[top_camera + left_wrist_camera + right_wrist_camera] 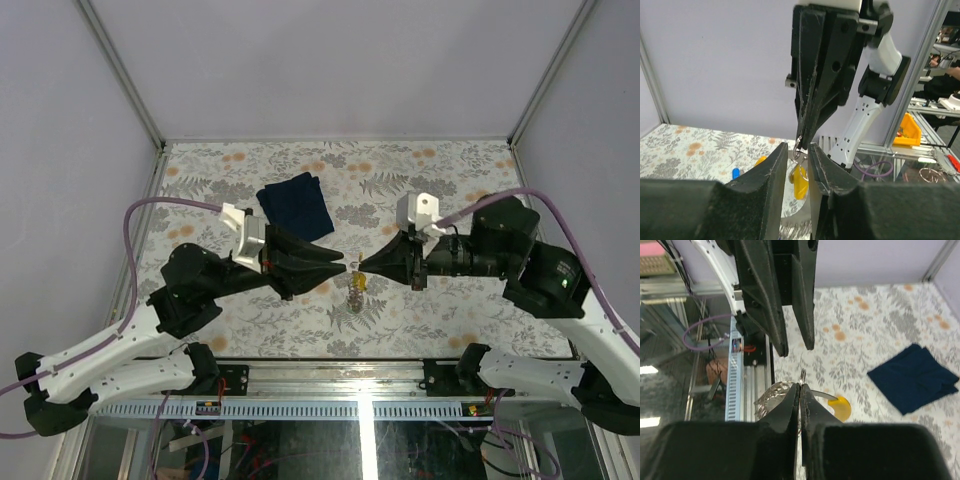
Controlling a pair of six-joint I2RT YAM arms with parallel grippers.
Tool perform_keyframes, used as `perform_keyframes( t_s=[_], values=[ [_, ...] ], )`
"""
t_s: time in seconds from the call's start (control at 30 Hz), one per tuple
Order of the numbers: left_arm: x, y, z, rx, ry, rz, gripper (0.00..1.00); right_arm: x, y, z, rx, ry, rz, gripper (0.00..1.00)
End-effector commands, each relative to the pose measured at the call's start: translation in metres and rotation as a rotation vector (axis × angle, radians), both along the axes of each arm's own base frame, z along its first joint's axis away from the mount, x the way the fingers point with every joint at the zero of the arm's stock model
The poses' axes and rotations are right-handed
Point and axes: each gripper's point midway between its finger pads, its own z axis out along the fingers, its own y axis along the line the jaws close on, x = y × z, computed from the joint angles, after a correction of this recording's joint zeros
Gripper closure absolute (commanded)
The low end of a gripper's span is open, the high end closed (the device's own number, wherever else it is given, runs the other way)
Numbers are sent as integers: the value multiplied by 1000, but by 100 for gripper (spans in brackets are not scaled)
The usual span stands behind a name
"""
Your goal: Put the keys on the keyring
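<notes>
My two grippers meet tip to tip above the front middle of the table. My right gripper (pixel 362 266) is shut on the thin silvery keyring (pixel 802 374), whose edge sticks out past its tips. A yellow-tagged key (pixel 800 181) hangs from the ring; it also shows in the right wrist view (pixel 840 408). My left gripper (pixel 343 268) is open, its fingertips just short of the ring and the yellow key, apart from both. A blue-tagged key (pixel 736 173) lies on the table below, and an orange-yellow one (pixel 760 160) is on the held ring. More keys show under the tips (pixel 355 292).
A dark navy folded cloth (pixel 296 205) lies behind the grippers, left of centre. The table (pixel 450 190) has a floral cover. Its metal front rail (pixel 330 370) runs well in front of the hanging keys. Grey walls close in the back and both sides.
</notes>
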Motion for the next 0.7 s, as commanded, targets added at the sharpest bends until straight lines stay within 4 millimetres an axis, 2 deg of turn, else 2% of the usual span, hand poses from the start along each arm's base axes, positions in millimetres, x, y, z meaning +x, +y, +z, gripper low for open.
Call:
perform_keyframes(
  t_s=[0.0, 0.17, 0.67],
  values=[
    [-3, -6, -10, 94, -32, -19, 75, -3, -17, -19, -233, 74, -14, 100],
    [-3, -12, -18, 129, -33, -42, 75, -2, -19, -18, -320, 121, -14, 100],
    [-4, -25, -28, 184, -28, -91, 74, -3, -16, -24, -397, 146, 29, 100]
  ],
)
